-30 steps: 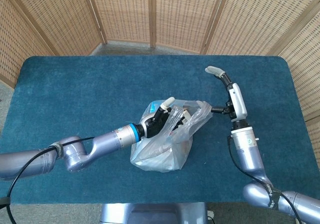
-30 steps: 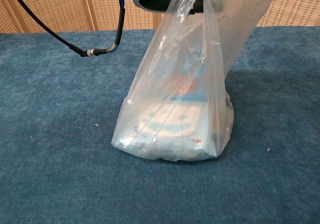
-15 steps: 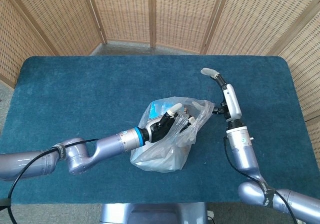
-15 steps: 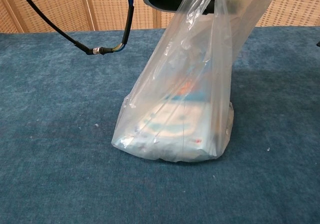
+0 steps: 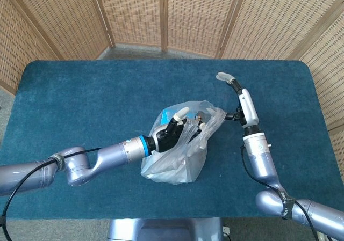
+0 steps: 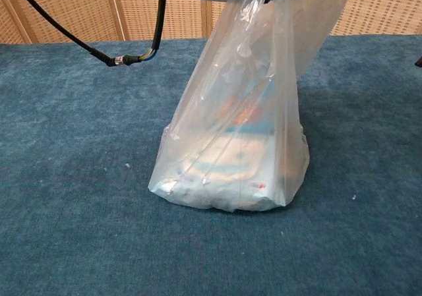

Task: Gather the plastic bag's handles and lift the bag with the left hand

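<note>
head view: left hand (image 5: 174, 131) grips plastic bag (image 5: 174, 158) handles; right hand (image 5: 242, 104) beside bag, fingers spread, thumb hooked in its top.

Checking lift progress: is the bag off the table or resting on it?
Resting: in the chest view the plastic bag's base sits flat on the table.

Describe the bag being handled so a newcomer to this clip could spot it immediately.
On the blue carpeted table, near its middle, sits a clear plastic bag with its base still on the cloth. The left hand is in its gathered top, and packaged goods show through its film; nothing else stands there.
</note>
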`<act>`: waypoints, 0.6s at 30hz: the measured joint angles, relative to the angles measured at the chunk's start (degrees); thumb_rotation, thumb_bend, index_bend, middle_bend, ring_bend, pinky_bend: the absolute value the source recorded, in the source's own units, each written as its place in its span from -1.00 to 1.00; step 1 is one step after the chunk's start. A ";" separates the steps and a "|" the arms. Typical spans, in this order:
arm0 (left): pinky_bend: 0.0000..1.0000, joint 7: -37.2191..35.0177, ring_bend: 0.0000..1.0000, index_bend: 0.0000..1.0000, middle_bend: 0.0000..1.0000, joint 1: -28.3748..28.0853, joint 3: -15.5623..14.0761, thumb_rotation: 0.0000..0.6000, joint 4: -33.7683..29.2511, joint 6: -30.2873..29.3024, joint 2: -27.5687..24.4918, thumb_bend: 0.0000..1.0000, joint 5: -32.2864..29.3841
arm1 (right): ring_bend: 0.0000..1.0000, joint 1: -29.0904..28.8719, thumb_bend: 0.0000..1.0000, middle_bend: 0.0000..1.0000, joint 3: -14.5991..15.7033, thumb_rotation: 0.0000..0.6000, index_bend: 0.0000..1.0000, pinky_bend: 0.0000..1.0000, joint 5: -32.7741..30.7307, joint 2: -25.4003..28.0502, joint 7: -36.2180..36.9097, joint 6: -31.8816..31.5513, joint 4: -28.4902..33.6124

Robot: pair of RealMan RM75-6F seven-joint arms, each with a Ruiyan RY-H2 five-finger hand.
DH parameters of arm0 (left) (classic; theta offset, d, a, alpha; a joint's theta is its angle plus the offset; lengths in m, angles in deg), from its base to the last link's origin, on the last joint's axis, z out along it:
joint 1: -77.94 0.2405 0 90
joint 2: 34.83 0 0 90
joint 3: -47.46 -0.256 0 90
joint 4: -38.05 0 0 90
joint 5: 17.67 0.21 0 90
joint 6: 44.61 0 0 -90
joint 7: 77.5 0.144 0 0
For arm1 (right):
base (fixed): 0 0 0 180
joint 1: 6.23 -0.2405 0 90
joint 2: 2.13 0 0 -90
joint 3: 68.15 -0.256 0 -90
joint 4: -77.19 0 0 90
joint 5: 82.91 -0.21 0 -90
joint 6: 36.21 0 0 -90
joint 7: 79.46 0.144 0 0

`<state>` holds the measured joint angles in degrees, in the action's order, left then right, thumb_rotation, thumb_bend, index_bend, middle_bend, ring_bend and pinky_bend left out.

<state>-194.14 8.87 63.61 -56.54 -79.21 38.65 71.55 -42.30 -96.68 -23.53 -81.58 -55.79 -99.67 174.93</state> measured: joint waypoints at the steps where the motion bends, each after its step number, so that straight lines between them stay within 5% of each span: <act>1: 0.33 -0.33 0.21 -0.09 0.17 0.03 -0.15 -1.00 0.06 -0.24 -0.14 -0.73 0.10 | -0.74 -0.01 -0.87 -0.61 0.04 1.00 -0.68 -0.80 -0.04 0.00 -0.03 0.09 -0.05; 18: 0.35 -4.02 0.21 -0.09 0.17 0.29 -2.65 -1.00 1.00 -4.34 -1.54 -0.73 0.27 | -0.83 0.87 -0.87 -0.75 0.93 1.00 -0.95 -0.81 0.81 1.66 1.01 1.88 0.17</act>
<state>-198.16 9.17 60.96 -55.53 -83.55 37.11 71.82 -41.43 -95.74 -22.71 -79.92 -54.79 -97.79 175.11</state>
